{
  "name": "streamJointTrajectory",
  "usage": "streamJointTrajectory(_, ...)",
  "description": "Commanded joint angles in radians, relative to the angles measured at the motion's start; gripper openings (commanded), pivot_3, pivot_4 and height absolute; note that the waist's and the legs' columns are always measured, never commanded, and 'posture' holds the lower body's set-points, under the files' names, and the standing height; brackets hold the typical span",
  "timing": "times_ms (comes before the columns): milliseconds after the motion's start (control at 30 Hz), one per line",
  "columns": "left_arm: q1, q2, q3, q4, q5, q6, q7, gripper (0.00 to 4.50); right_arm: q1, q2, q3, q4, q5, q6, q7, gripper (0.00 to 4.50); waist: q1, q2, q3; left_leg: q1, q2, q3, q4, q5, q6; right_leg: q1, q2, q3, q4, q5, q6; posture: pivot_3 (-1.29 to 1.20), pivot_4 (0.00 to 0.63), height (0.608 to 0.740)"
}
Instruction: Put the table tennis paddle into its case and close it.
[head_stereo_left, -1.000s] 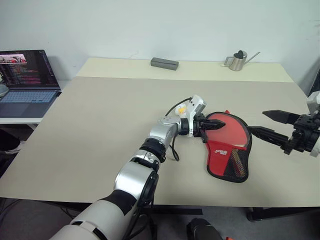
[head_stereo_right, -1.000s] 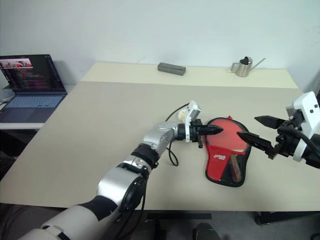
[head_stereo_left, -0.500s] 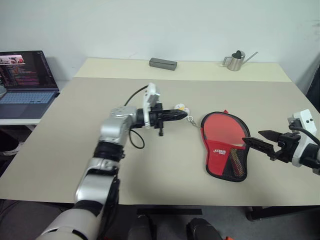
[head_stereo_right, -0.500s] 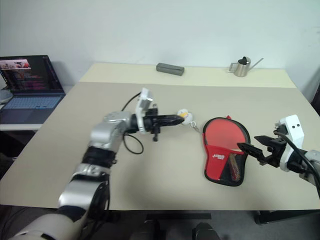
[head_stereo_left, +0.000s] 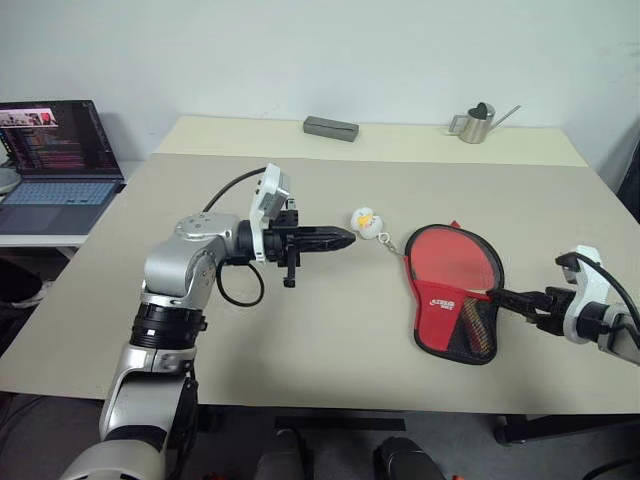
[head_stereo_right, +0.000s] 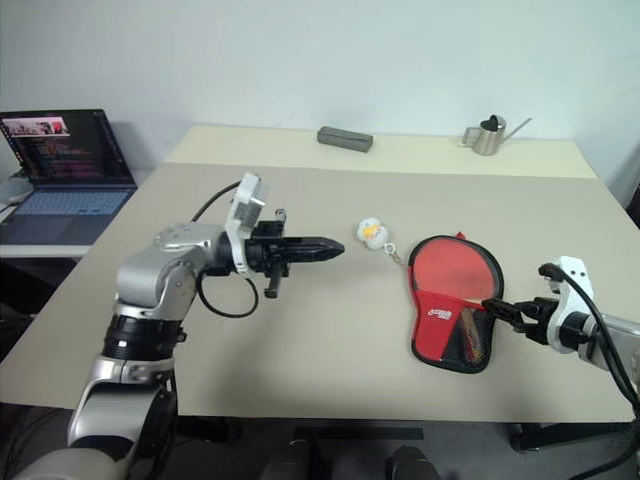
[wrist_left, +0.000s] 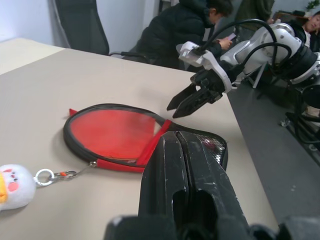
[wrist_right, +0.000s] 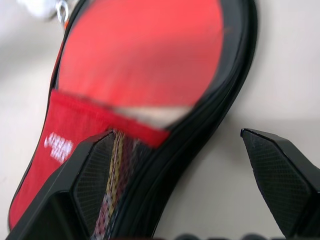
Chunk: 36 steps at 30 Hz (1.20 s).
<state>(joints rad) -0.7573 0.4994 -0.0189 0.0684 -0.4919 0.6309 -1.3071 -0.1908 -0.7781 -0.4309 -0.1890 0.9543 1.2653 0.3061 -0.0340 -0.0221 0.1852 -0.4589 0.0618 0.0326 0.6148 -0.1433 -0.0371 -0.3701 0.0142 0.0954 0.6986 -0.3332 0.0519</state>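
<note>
Left eye view: the table tennis paddle (head_stereo_left: 450, 262) lies inside its case (head_stereo_left: 455, 300), red face showing through the clear window, flat on the beige table (head_stereo_left: 300, 330). The right gripper (head_stereo_left: 522, 300) sits at the case's right edge with jaws spread wide, one finger over the mesh pocket, gripping nothing. The ball charm (head_stereo_left: 364, 220) lies left of the case. Beyond it, the left gripper (head_stereo_left: 345, 238) hovers closed and empty, pointing toward the case. A laptop (head_stereo_left: 50, 150) stands far left of the case; a small metal watering can (head_stereo_left: 475, 121) and a grey block (head_stereo_left: 330, 127) sit behind it.
</note>
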Motion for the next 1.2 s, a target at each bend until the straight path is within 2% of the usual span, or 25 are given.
streamJointTrajectory(33, -0.002, 0.035, -0.008, -0.068, -0.044, 0.01, -0.038, 0.01, -0.002, 0.013, -0.016, -0.016, 0.031, 0.024, 0.035, 4.39, 0.0, 0.0, 0.0, 0.0, 0.0, 0.0, 0.0, 0.0, 0.0, 0.0, 0.0, 0.0, 0.0, 0.0, 0.0, 0.0, 0.15, 0.74)
streamJointTrajectory(333, 0.026, 0.132, -0.068, -0.088, -0.01, -0.062, -0.136, 0.01, -0.044, 0.069, 0.026, 0.047, -0.024, 0.009, 0.037, 4.39, -0.002, 0.0, 0.0, 0.0, 0.0, 0.0, 0.0, 0.0, 0.0, 0.0, 0.0, 0.0, 0.0, 0.0, 0.0, 0.0, 0.15, 0.74)
streamJointTrajectory(567, 0.028, 0.169, -0.061, -0.07, -0.003, -0.09, -0.123, 0.01, -0.105, 0.108, 0.043, 0.146, -0.088, -0.018, 0.04, 4.39, -0.01, 0.0, 0.0, 0.002, 0.0, 0.001, 0.0, 0.0, 0.001, 0.0, 0.0, 0.002, 0.0, 0.0, 0.0, 0.0, 0.15, 0.74)
streamJointTrajectory(667, 0.042, 0.176, -0.057, -0.08, -0.005, -0.09, -0.115, 0.0, -0.111, 0.106, 0.042, 0.182, -0.114, -0.033, 0.056, 3.77, -0.016, -0.001, 0.0, 0.003, 0.001, 0.002, 0.0, 0.001, 0.002, 0.001, 0.0, 0.002, 0.0, 0.001, 0.0, 0.0, 0.15, 0.74)
streamJointTrajectory(867, 0.106, 0.217, -0.059, -0.114, 0.006, -0.101, -0.113, 0.0, -0.128, 0.117, 0.037, 0.191, -0.13, -0.027, 0.05, 1.69, -0.021, -0.001, 0.0, 0.004, 0.001, 0.001, 0.0, 0.002, 0.003, 0.001, 0.0, 0.003, 0.0, 0.002, 0.0, 0.0, 0.15, 0.74)
streamJointTrajectory(1033, 0.178, 0.268, -0.054, -0.165, 0.0, -0.106, -0.12, 0.0, -0.144, 0.146, 0.041, 0.173, -0.143, -0.025, 0.018, 0.22, -0.023, -0.001, 0.0, 0.004, 0.001, 0.001, -0.001, 0.002, 0.003, 0.001, 0.0, 0.003, -0.001, 0.002, 0.0, 0.0, 0.15, 0.74)
streamJointTrajectory(1067, 0.191, 0.278, -0.049, -0.178, -0.007, -0.1, -0.119, 0.0, -0.15, 0.155, 0.043, 0.167, -0.142, -0.022, 0.008, 0.02, -0.023, -0.001, 0.0, 0.004, 0.001, 0.001, -0.001, 0.002, 0.003, 0.001, 0.0, 0.004, -0.001, 0.002, 0.0, 0.0, 0.15, 0.74)
streamJointTrajectory(1200, 0.226, 0.303, -0.037, -0.217, -0.027, -0.084, -0.114, 0.0, -0.169, 0.18, 0.06, 0.14, -0.14, -0.01, -0.006, 0.02, -0.027, -0.001, 0.0, 0.005, 0.001, 0.001, -0.001, 0.002, 0.003, 0.001, 0.0, 0.004, -0.001, 0.002, 0.0, 0.0, 0.15, 0.74)
